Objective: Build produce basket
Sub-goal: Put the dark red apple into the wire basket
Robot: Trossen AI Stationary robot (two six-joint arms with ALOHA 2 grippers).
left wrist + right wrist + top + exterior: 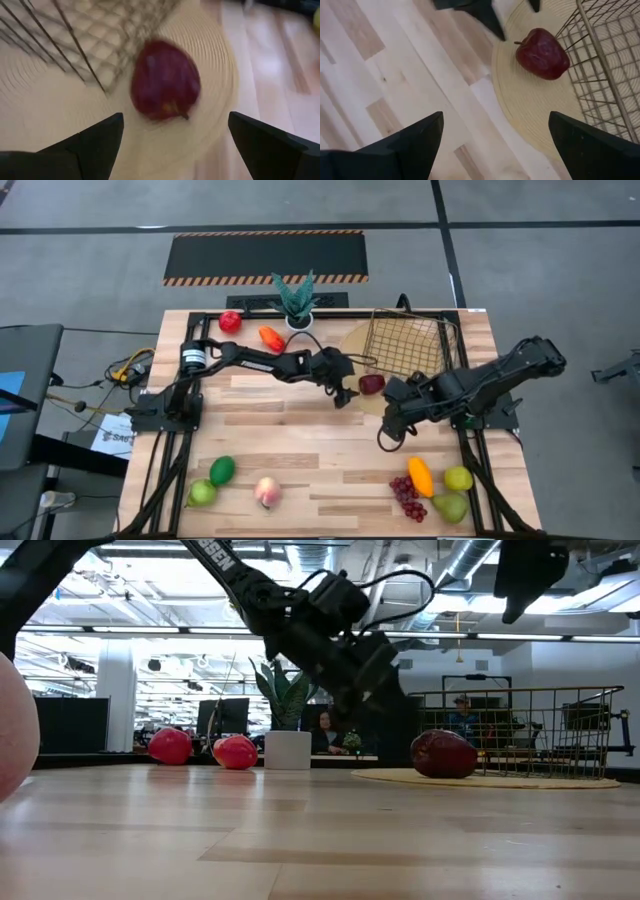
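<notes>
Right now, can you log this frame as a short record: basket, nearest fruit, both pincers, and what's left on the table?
basket: brass-coloured wire-mesh basket, empty, on round tan woven mat
nearest fruit: dark red toy apple on the mat, outside the basket
left pincer: left pincer open, just short of the apple
right pincer: right pincer open, over bare wood beside the mat
left on table: purple toy grapes, yellow-orange toy mango
</notes>
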